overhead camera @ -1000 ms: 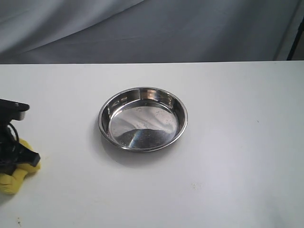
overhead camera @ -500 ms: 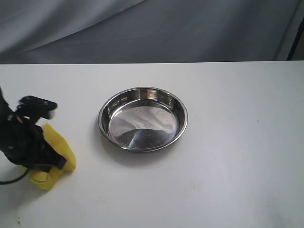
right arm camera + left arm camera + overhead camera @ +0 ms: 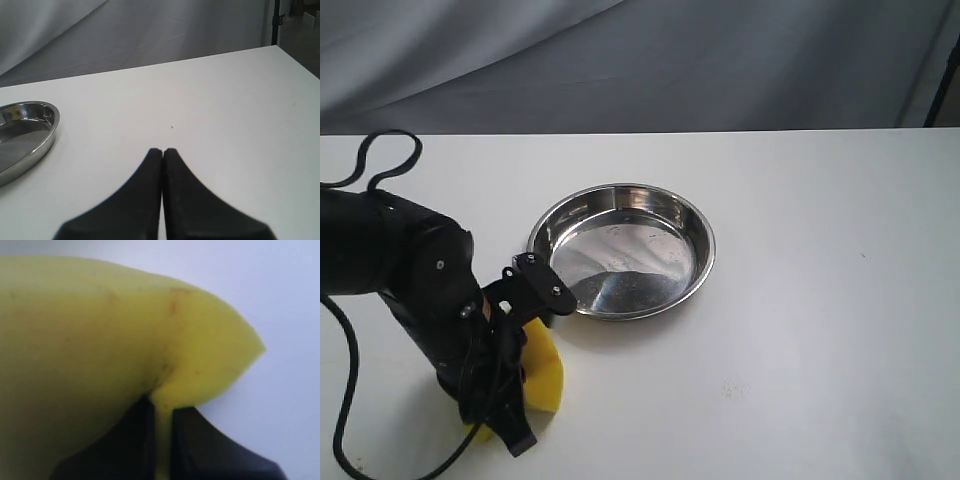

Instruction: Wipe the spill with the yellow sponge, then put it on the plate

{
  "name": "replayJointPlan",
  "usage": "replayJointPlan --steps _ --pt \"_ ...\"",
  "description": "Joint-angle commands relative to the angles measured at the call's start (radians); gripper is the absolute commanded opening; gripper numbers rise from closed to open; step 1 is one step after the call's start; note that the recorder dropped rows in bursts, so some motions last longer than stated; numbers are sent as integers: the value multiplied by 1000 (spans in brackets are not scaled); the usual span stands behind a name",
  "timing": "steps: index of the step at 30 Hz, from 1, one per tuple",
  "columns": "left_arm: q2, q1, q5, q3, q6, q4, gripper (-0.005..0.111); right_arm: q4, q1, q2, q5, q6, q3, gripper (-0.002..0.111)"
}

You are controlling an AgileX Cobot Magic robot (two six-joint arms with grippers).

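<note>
While the left end effector pinches it, yellow sponge is pressed down on the table top.

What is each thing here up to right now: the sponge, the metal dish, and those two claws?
Plate: upright, empty.
Yellow sponge: squashed, beside the plate, not on it.
Left gripper: shut on the yellow sponge.
Right gripper: shut, holding nothing.
Spill: none visible.
</note>
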Motion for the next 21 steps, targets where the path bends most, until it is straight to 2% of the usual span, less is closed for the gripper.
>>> replayJointPlan --steps 1,4,6,16,19,21 --pt "13 -37 18 1 9 -45 0 4 -5 -7 -15 -4 4 0" --pt "13 10 2 1 -61 -45 0 4 -5 -7 -15 -4 4 0" --pt "13 77 2 1 -110 -45 0 4 -5 -7 -15 -4 4 0" --pt "13 532 40 1 -253 -38 0 4 -5 -7 -15 -2 4 0" --pt "13 628 70 1 -253 -1 0 4 -5 -7 -15 -2 4 0" --pt "13 665 88 1 -253 17 0 4 -5 -7 -15 -2 4 0"
